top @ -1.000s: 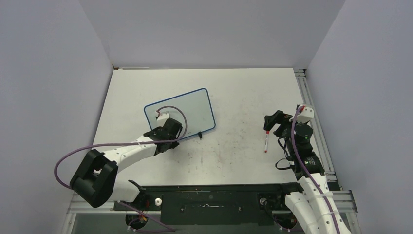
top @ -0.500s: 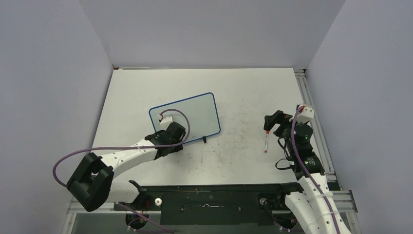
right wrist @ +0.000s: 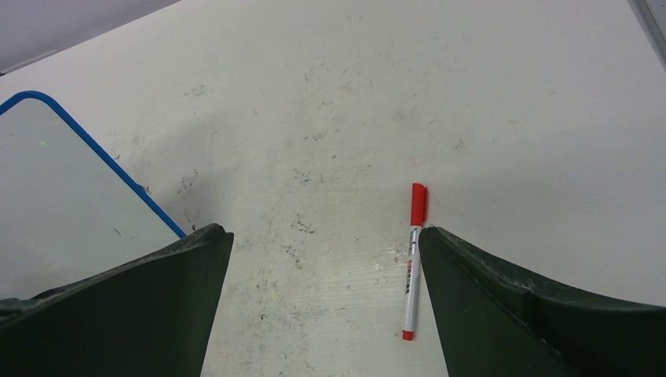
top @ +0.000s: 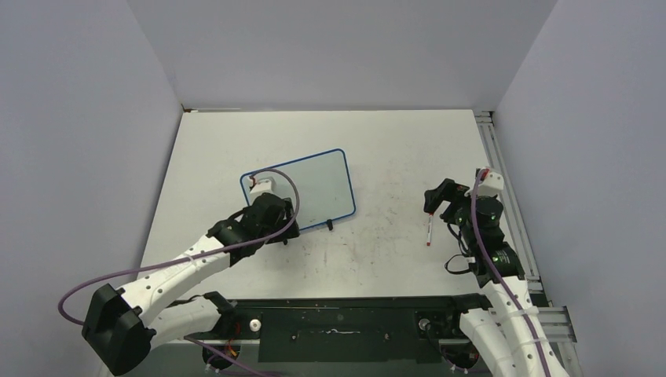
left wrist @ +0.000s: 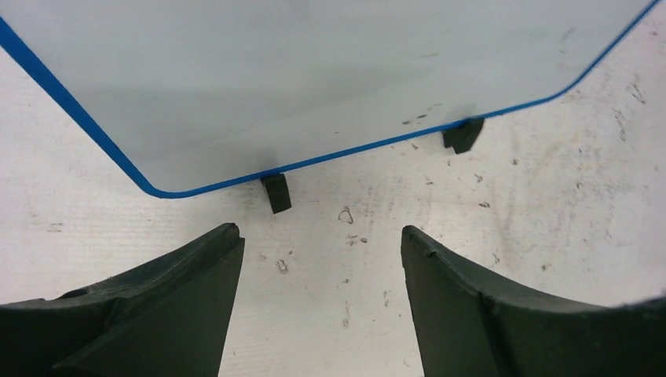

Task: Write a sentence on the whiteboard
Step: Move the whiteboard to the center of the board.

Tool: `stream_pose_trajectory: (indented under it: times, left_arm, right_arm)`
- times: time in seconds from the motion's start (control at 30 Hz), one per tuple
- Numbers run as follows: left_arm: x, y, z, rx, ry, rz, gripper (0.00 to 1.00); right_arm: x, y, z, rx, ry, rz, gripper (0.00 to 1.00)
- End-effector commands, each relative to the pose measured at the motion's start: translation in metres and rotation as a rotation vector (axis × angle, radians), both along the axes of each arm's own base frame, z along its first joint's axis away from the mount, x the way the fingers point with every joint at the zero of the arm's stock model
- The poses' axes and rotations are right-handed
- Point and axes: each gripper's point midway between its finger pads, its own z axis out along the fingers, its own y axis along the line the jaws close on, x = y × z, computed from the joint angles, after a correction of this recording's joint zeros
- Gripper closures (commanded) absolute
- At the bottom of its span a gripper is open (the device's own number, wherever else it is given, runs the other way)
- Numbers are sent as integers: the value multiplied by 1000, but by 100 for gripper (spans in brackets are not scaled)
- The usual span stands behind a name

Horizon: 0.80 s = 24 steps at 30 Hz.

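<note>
- Small glossy white whiteboard, thin blue frame (top: pixel 302 188): lying flat on scuffed white desk (top: pixel 393 141), left of centre, showing no writing.
- Left fingers (left wrist: pixel 181 298): spread, empty, hovering beside black clip foot (left wrist: pixel 276 192), probably for steadying the board.
- Red-capped white marker (right wrist: pixel 410 267): lying on desk, well apart from board, framed between spread, empty right fingers (right wrist: pixel 510 314), likely lining up for pickup.

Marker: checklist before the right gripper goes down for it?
1. Right gripper open: ok.
2. Marker lying free on the table, nothing on it: ok.
3. Marker centred between the gripper fingers: not ok, in the right wrist view it lies close beside one finger.
4. Marker uncapped for writing: not ok, the red cap is on.
5. Whiteboard blank: ok, no lettering visible.
6. Left gripper open and off the whiteboard: ok, the blue edge lies beyond its fingertips.
</note>
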Motion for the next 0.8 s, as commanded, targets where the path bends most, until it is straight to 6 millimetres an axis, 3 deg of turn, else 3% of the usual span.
stream_pose_trajectory:
  times: [0.0,0.1,0.2,0.33,0.47,0.63,0.77]
  left_arm:
    - [10,-17,65,-11,-105,-151,28]
    - [23,-21,104,40,-191,-222,24]
    - [38,-20,130,65,-265,-246,22]
    - [64,-13,147,-2,-353,-245,21]
    - [84,9,162,-73,-451,-235,21]
    - [77,15,165,-61,-557,-280,19]
    - [68,17,174,-63,-599,-292,18]
  right_arm:
    - [0,11,23,39,-10,53,6]
    - [-1,16,15,44,42,77,3]
    - [2,15,-6,56,126,57,1]
    - [7,18,-46,103,273,17,9]
    - [9,9,-75,87,360,-51,13]
    - [10,-10,-104,1,477,-142,14]
    - [9,-11,-126,-25,554,-145,18]
